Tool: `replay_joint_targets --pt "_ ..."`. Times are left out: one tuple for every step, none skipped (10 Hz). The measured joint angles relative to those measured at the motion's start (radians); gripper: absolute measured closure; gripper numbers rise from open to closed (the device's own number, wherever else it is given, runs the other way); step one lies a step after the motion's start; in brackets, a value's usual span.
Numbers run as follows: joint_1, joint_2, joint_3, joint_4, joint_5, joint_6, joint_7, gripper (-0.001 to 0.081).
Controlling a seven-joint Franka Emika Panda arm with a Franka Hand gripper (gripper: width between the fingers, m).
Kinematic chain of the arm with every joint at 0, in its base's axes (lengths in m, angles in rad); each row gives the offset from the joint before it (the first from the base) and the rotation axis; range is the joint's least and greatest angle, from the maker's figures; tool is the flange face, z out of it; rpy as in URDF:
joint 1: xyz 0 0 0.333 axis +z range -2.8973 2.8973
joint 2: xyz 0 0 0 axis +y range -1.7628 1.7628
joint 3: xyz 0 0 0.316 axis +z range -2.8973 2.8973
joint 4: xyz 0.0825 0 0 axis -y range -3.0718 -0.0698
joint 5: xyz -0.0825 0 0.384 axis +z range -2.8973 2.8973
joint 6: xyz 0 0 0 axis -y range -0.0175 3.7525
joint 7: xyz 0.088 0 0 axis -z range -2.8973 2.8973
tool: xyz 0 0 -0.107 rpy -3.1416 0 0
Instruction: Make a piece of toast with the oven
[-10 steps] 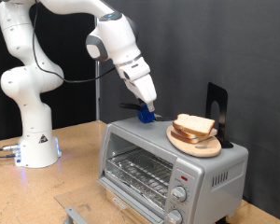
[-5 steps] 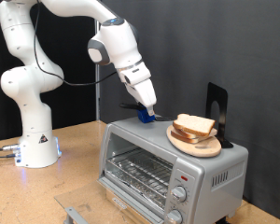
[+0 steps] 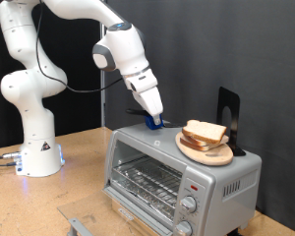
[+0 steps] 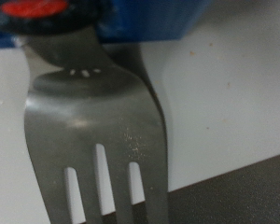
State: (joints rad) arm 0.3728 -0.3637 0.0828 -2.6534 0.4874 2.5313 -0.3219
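Two stacked pieces of toast lie on a round wooden plate on top of the silver toaster oven. The oven's glass door is folded down open, with the wire rack exposed. My gripper points down at the oven's top, to the exterior view's left of the plate, with a small blue thing at its tip. The wrist view is filled by a metal fork over a white surface, with blue and red parts behind it. My fingers do not show clearly.
A black upright stand is on the oven's top behind the plate. The arm's white base stands on the wooden table at the exterior view's left. The oven door's grey handle is at the bottom edge.
The arm's wrist has shifted slightly down. The gripper tip stays at the blue thing on the oven top. The toast and plate have not moved.
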Motion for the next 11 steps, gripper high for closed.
replay_joint_targets --pt "0.000 0.000 0.000 -0.001 0.001 0.002 0.001 0.0003" --pt "0.000 0.000 0.000 -0.003 0.001 0.006 0.003 0.0003" --pt "0.000 0.001 0.000 -0.005 0.001 0.010 0.003 0.0003" --pt "0.000 0.002 0.000 -0.008 0.002 0.013 0.004 0.0003" --pt "0.000 0.003 0.000 -0.011 0.004 0.014 0.004 0.0003" --pt "0.000 0.003 0.000 -0.013 0.015 0.017 0.003 0.0003" --pt "0.001 0.003 0.000 -0.015 0.030 0.020 -0.006 0.0003" --pt "0.002 0.003 0.000 -0.015 0.042 0.020 -0.015 0.0032" --pt "0.003 0.003 0.000 -0.015 0.049 0.020 -0.025 0.0032" --pt "0.003 0.003 0.000 -0.016 0.057 0.020 -0.033 0.0212" --pt "0.003 0.003 0.000 -0.016 0.063 0.020 -0.038 0.0212"
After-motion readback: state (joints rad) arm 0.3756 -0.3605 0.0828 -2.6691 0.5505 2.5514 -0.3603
